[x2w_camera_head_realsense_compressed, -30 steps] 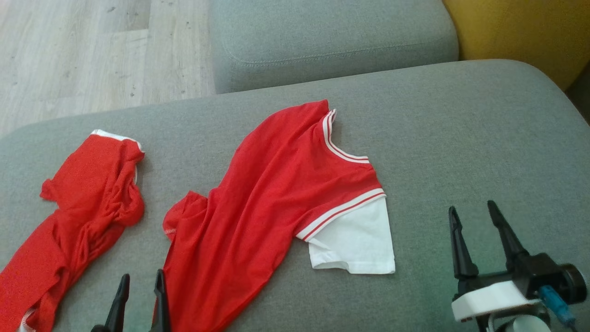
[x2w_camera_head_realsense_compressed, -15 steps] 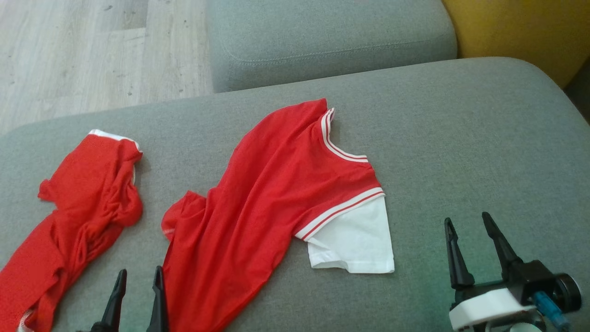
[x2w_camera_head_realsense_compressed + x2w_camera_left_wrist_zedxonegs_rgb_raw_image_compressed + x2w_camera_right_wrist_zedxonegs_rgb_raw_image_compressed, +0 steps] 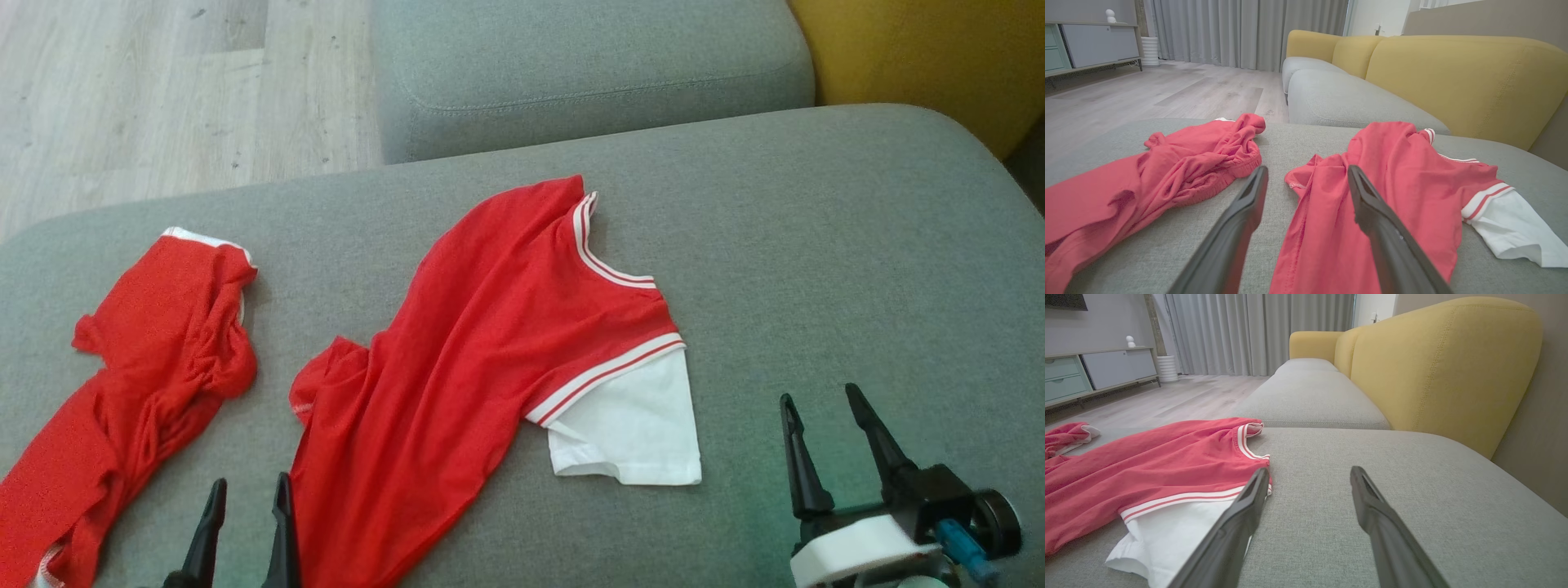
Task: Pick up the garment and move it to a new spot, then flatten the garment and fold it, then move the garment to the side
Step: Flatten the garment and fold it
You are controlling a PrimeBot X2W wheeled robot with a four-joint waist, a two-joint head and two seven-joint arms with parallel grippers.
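The red shirt [image 3: 490,351] lies rumpled and slanted mid-way across the grey sofa seat [image 3: 816,245], its white sleeve [image 3: 633,425] spread flat. My left end effector [image 3: 251,482] sits at the shirt's near hem, spread wide and empty. The right end effector [image 3: 819,394], equally wide and empty, hangs beside the sleeve. I'd pinch hem and shoulder together and lift evenly to avoid bunching. A second red garment [image 3: 155,359] lies left of the shirt. Beyond the shirt are wood floor [image 3: 163,90] and a yellow backrest [image 3: 922,57].
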